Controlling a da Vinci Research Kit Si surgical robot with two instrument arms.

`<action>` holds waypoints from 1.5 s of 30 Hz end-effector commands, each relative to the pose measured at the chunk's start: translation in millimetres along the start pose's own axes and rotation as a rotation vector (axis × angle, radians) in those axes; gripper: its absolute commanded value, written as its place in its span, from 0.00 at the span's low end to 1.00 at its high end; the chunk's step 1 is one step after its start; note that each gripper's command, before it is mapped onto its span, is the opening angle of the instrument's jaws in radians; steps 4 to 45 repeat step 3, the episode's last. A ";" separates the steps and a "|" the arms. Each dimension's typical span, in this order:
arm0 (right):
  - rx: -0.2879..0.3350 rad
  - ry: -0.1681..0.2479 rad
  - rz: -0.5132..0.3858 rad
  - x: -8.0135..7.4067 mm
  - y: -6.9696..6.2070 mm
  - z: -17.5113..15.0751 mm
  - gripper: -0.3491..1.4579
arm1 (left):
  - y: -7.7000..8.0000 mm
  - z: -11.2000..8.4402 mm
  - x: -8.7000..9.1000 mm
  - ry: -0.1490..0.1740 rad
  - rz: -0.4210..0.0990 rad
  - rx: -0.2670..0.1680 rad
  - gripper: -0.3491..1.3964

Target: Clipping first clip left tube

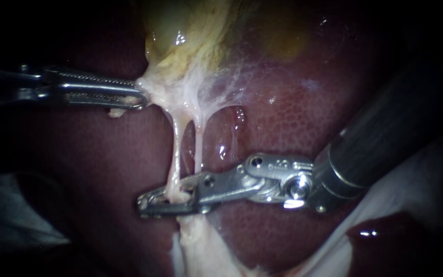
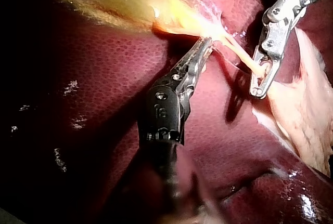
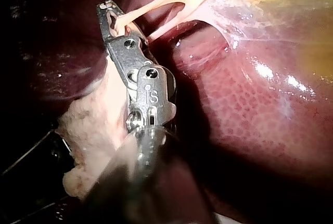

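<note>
Two pale tubes run down from the yellowish gallbladder [image 1: 190, 31]: the left tube [image 1: 176, 149] and the right tube [image 1: 199, 146]. My left instrument [image 1: 142, 96] comes in from the left, its jaws shut on the whitish tissue at the gallbladder's lower end, pulling it sideways. My right instrument [image 1: 144, 204] reaches across from the right. Its slim jaws lie in front of and behind the lower part of the left tube, shut on it. In the left wrist view the tube runs into the right instrument [image 2: 257, 91]. In the right wrist view the same jaws [image 3: 106, 10] hold the strand.
Dark red liver [image 1: 293, 118] lies behind and around the tubes. A lump of pale fatty tissue [image 1: 201, 246] hangs below the right instrument's jaws. Whitish material [image 1: 411, 190] shows at the lower right, and something grey [image 1: 6, 215] at the lower left.
</note>
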 end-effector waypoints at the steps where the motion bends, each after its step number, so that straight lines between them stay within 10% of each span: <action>1: 0.001 0.000 0.001 0.0 0.0 0.0 0.00 | 0.0 0.0 0.0 0.000 -0.001 0.001 0.00; 45: 0.001 0.000 0.007 0.0 0.0 0.0 0.00 | 0.0 0.0 0.0 0.000 -0.001 0.001 0.00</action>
